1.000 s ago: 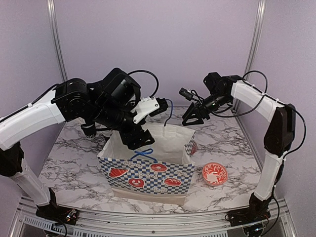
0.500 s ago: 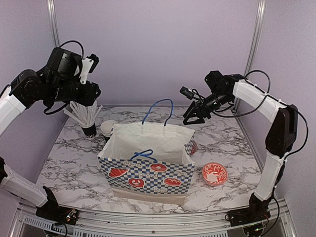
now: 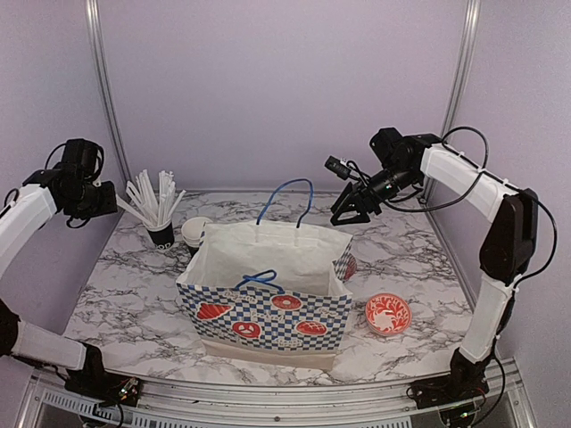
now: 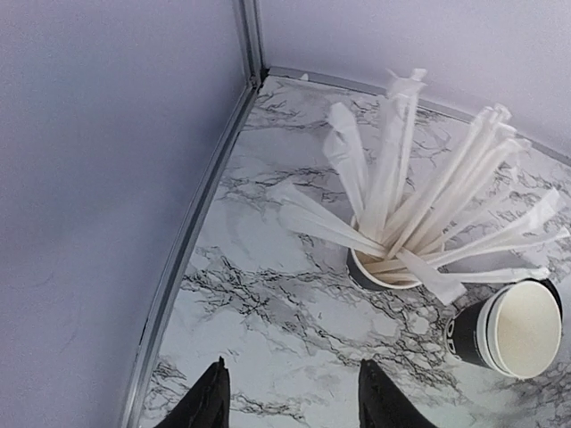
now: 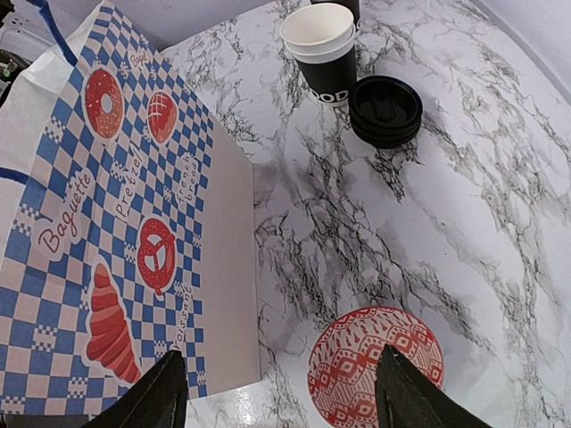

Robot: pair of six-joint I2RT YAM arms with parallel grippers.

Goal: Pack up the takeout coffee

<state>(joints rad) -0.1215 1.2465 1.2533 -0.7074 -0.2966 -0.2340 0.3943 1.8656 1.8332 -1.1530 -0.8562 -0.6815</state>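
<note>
Open black paper coffee cups (image 5: 323, 49) with white insides stand nested at the back left of the table, also seen as the cups (image 3: 194, 232) and the cups (image 4: 513, 325). A stack of black lids (image 5: 384, 109) lies beside them. My left gripper (image 4: 294, 403) is open and holds nothing; it hovers above bare marble near the left wall, left of the cups, and shows as the left gripper (image 3: 98, 198). My right gripper (image 3: 350, 209) is open and holds nothing, high over the bag's back right corner, and shows as the right gripper (image 5: 281, 392).
A blue-checked paper bag (image 3: 268, 285) stands open mid-table, its white inside showing. A black cup of wrapped straws (image 3: 161, 227) stands left of the coffee cups. One red patterned bowl (image 3: 388, 314) lies right of the bag, another (image 3: 348, 266) at the bag's right side.
My left arm has swung away from above the bag and back to the far left wall, its jaws narrowing on the way. The right arm has not moved.
</note>
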